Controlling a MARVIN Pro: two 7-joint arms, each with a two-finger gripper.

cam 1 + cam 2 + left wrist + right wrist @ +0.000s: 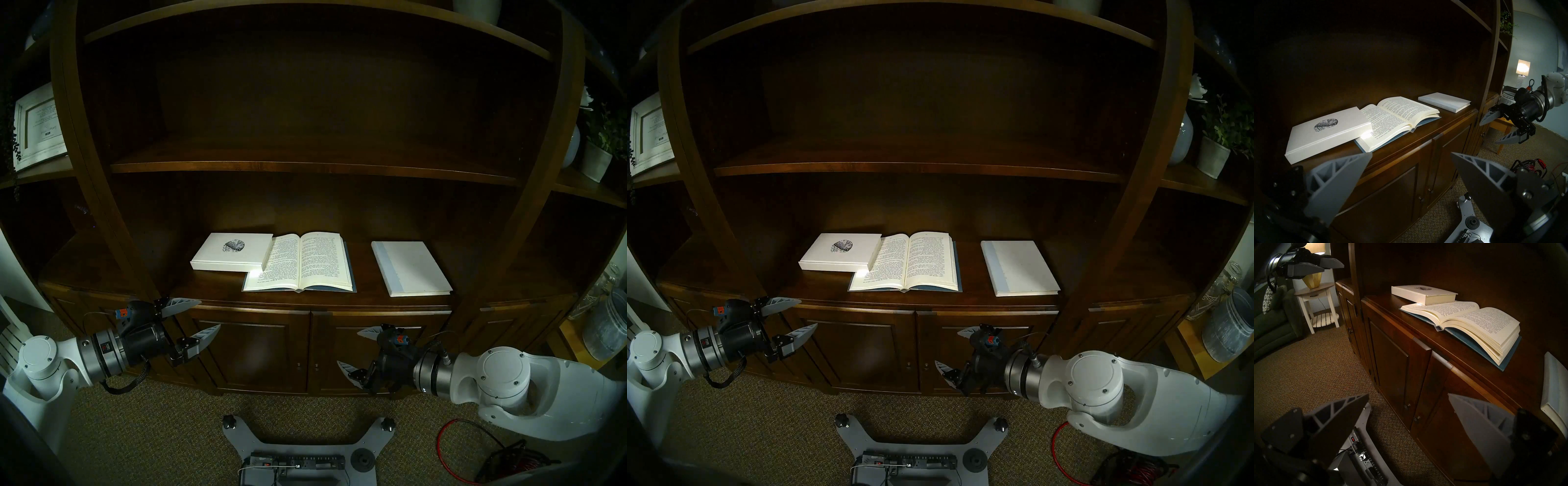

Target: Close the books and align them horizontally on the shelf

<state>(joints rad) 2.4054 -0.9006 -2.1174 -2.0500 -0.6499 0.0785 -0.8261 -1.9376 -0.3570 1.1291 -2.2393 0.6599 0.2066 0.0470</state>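
Note:
Three books lie on the dark-brown shelf [135, 271]. At the left, a closed white book with a speckled oval [232, 251] [1327, 129] overlaps the left page of the open blue book [302, 263] [1466, 321]. A closed plain white book [410, 268] [1444, 101] lies apart at the right, turned a little askew. Both grippers hang below the ledge, in front of the cabinet doors. My left gripper [209, 314] [1411, 153] is open and empty, under the speckled book. My right gripper [347, 348] [1408, 394] is open and empty too, below the gap between the open and plain books.
Panelled cabinet doors [258, 349] stand right behind both grippers. A thinner shelf board [305, 168] runs above the books. A framed picture [37, 125] is far left, a potted plant [599, 156] and jars [607, 329] far right. My base plate [298, 451] and a red cable [451, 451] lie on the carpet.

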